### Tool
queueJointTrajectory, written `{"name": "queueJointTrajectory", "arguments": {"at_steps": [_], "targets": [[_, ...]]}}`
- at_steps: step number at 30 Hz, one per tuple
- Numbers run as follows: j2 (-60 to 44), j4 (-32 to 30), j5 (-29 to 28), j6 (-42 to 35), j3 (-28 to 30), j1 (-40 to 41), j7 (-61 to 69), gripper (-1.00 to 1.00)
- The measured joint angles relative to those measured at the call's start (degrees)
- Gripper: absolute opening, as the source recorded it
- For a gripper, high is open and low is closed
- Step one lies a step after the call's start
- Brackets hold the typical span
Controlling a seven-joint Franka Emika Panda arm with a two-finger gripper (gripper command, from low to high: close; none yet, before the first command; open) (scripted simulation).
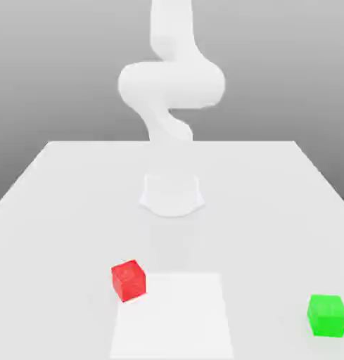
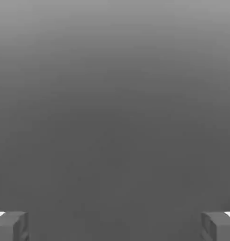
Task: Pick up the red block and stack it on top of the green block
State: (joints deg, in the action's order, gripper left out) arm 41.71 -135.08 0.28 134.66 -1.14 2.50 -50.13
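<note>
In the exterior view, there is one red block (image 1: 129, 281) and one green block (image 1: 327, 316), both on the tabletop (image 1: 255, 232), well apart; the green one is nearer the exterior view's right. In the hand view, the one tool (image 2: 115, 227) has two fingers, spread wide.

Arm (image 1: 172, 84) cropped off by the top edge in the exterior view, so upper part cut. Bright sheet (image 1: 172, 316) sliced off along the bottom edge too, plus a corner tucked behind the red block (image 1: 129, 280).
</note>
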Motion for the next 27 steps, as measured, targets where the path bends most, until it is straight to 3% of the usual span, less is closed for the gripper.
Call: {"name": "queueJointTrajectory", "arguments": {"at_steps": [17, 24, 25, 27], "targets": [[-36.2, -26.6, 0.2, 24.3, -4.0, 15.0, -38.2, 0.00], [-51.2, -26.6, -4.6, 36.5, -1.3, 14.4, -44.5, 0.00], [-53.1, -26.4, -4.4, 38.2, -1.0, 14.1, -44.3, -1.00], [-53.1, -26.4, -4.5, 38.2, -1.0, 14.1, -44.4, -1.00]]}}
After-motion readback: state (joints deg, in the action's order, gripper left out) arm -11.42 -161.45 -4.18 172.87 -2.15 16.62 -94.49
